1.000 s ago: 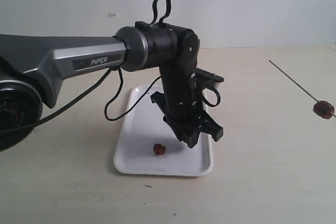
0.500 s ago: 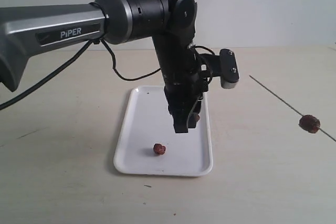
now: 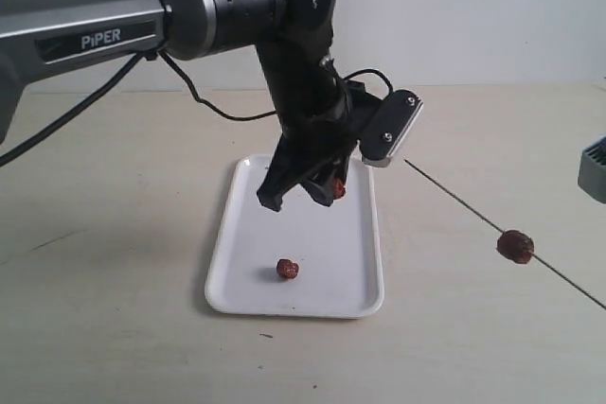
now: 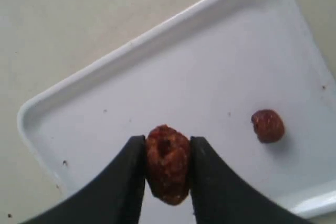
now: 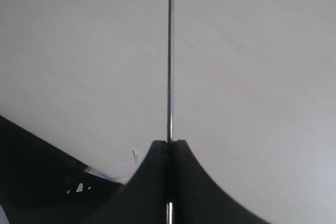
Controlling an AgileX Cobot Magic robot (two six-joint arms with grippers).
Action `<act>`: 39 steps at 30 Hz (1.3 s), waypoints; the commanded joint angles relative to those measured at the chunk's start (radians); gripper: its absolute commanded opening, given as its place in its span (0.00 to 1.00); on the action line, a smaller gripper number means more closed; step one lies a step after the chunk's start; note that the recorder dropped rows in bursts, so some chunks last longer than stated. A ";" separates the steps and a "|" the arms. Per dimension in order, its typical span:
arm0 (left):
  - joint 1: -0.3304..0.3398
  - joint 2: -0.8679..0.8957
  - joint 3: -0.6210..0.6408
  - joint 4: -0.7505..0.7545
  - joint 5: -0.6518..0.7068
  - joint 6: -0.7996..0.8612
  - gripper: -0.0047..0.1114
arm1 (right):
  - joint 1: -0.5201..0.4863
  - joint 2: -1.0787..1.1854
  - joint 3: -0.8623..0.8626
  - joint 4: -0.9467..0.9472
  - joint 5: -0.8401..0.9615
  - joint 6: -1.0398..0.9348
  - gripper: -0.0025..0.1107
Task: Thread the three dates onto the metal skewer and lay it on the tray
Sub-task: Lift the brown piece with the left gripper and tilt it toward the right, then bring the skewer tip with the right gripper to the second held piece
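Note:
The white tray (image 3: pixel 312 300) lies on the table, and one date (image 3: pixel 287 269) rests near its front rim. My left gripper (image 3: pixel 334 192) hangs over the tray's right half, shut on a second date (image 4: pixel 168 163). The wrist view shows that date pinched between both black fingers, with the loose date (image 4: pixel 268 126) and the tray (image 4: pixel 157 72) beneath. The metal skewer (image 3: pixel 454 202) slants through the air on the right with a third date (image 3: pixel 515 246) threaded on it. My right gripper (image 5: pixel 168 142) is shut on the skewer (image 5: pixel 170 61); it stays outside the exterior view.
A grey object (image 3: pixel 595 166) pokes in at the exterior view's right edge. The left arm's silver link (image 3: pixel 76 30) and its black cable (image 3: pixel 208 106) cross above the table's left side. Tiny dark crumbs (image 3: pixel 268 335) lie in front of the tray.
My left gripper has risen from the tray with a date between its fingers and tilted. The skewer with its threaded date has moved left and lower, its tip closer to the left gripper.

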 commanded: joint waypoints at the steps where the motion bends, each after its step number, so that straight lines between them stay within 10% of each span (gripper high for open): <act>1: 0.030 -0.032 0.002 0.002 -0.007 0.103 0.30 | -0.005 0.032 0.027 0.018 -0.003 -0.018 0.02; 39: 0.036 -0.041 0.002 -0.035 -0.064 0.371 0.30 | -0.005 0.200 -0.041 0.286 -0.148 -0.142 0.02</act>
